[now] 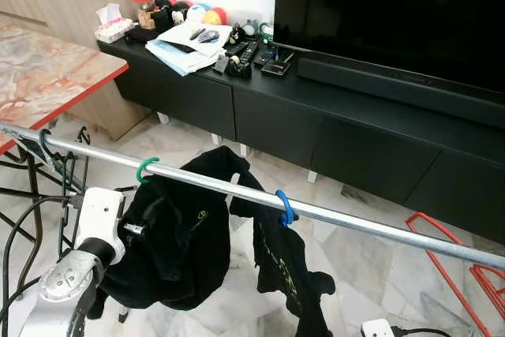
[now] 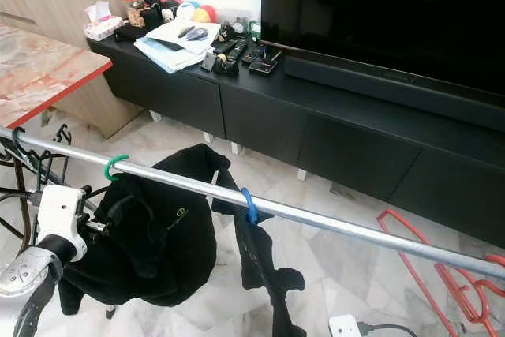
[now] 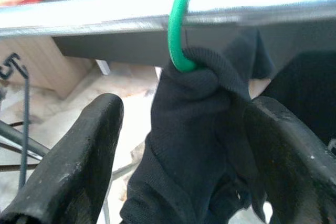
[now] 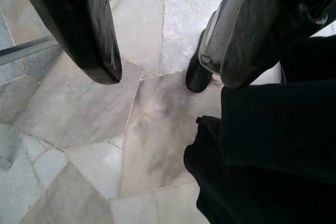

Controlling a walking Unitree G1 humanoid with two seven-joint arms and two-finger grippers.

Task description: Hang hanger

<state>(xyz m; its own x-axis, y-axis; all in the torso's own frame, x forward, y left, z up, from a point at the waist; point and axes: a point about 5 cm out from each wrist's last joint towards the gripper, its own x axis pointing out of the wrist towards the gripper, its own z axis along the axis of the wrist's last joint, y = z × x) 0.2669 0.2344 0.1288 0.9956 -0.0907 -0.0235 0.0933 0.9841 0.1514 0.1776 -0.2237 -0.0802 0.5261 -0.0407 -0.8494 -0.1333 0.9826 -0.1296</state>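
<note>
A metal rail point(image 1: 355, 225) runs across the room at chest height. A green hanger hook point(image 1: 147, 168) hangs on it and carries a black garment point(image 1: 177, 234). Further right a blue hanger hook point(image 1: 284, 207) holds a second black garment point(image 1: 284, 266). My left arm point(image 1: 87, 250) rises from the lower left toward the first garment. In the left wrist view my left gripper point(image 3: 181, 108) is open just below the green hook point(image 3: 178, 30), one finger point(image 3: 79, 156) on each side of the bunched black cloth point(image 3: 199, 145). My right gripper point(image 4: 170, 77) hangs open over the floor, holding nothing.
A black TV console point(image 1: 316, 124) with a large TV point(image 1: 394, 13) and clutter stands behind the rail. A marble table with a red edge point(image 1: 47, 76) is at the left, above a black wire frame point(image 1: 31, 171). Red hangers point(image 1: 458, 266) hang from the rail at right.
</note>
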